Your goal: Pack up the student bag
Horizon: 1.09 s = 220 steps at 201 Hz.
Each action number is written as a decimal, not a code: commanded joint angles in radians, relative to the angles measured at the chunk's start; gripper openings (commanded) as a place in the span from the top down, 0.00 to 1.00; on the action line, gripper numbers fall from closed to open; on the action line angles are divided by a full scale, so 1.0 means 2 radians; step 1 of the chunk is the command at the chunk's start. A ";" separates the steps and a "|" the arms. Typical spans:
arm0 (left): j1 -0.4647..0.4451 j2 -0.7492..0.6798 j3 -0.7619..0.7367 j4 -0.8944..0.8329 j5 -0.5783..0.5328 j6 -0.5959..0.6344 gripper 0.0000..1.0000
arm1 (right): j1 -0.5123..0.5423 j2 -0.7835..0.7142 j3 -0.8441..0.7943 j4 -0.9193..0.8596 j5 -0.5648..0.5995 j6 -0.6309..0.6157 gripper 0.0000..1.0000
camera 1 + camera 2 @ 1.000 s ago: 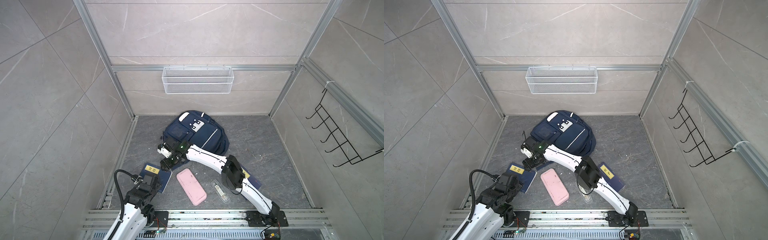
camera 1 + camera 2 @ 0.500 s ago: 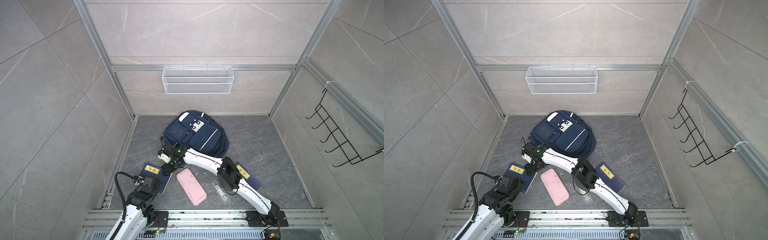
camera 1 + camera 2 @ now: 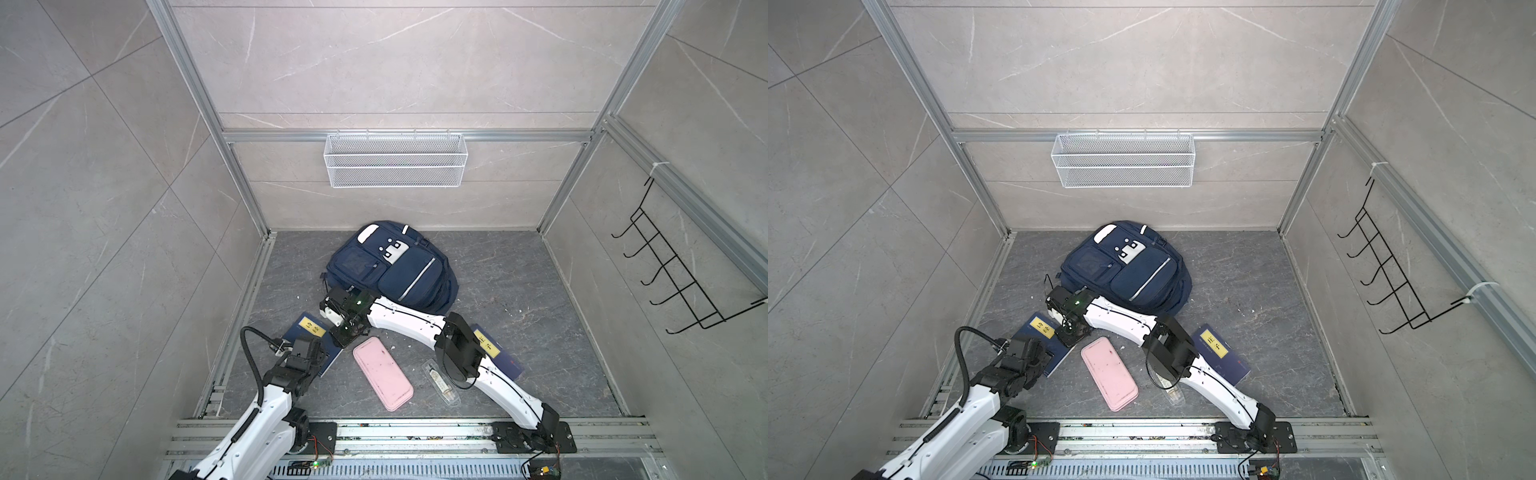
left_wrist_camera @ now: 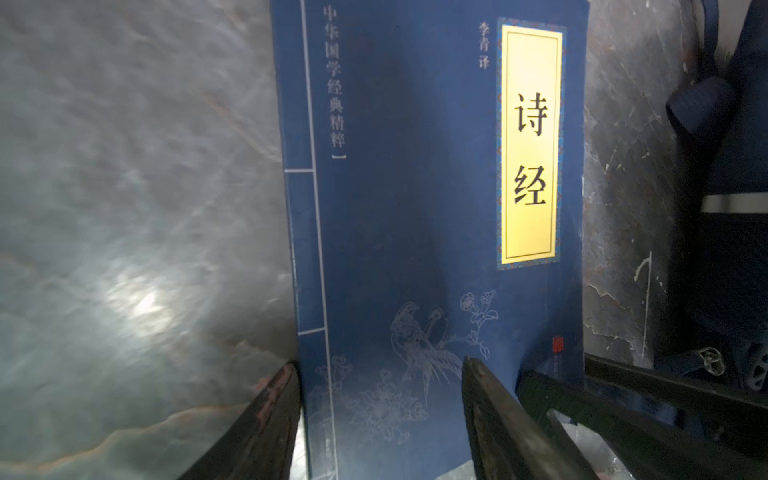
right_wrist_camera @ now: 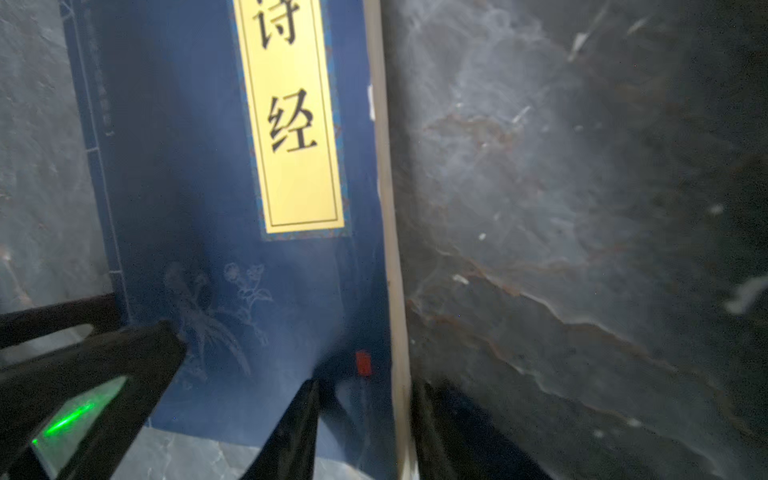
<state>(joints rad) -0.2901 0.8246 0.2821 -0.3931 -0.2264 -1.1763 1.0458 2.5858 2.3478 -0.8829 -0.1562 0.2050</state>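
Observation:
The student bag lies flat on the floor near the back wall, front pockets up. Its edge also shows in the left wrist view. A navy book with a yellow label lies in front of it on the left. My left gripper stands open over the book's near end, one finger at the spine and one on the cover. My right gripper reaches across to the same book, open. Its jaws straddle the pale page edge, with a gap still left on the cover side.
A pink case and a clear plastic packet lie on the floor in front. A second navy book is partly under the right arm. A wire basket hangs on the back wall, a black hook rack on the right wall.
My right gripper has moved from the bag's near left edge toward me, to the corner of the left book, and its jaws have narrowed. The left arm has moved to the right and toward the back.

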 commanded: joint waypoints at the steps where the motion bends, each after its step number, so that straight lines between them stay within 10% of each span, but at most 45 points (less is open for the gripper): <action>1: 0.002 0.048 0.005 0.037 0.067 0.041 0.36 | -0.003 -0.032 -0.017 -0.028 0.048 -0.015 0.59; 78: 0.016 0.051 0.010 0.012 0.078 0.066 0.36 | -0.037 -0.078 -0.119 0.079 -0.010 0.011 0.47; 220: 0.120 0.088 -0.001 0.045 0.142 0.102 0.37 | -0.055 -0.013 -0.059 0.094 -0.068 0.050 0.49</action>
<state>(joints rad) -0.0769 0.9478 0.3073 -0.2363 0.0227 -1.0100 0.9272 2.5217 2.1956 -0.6842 -0.2710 0.2802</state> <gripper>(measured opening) 0.635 0.526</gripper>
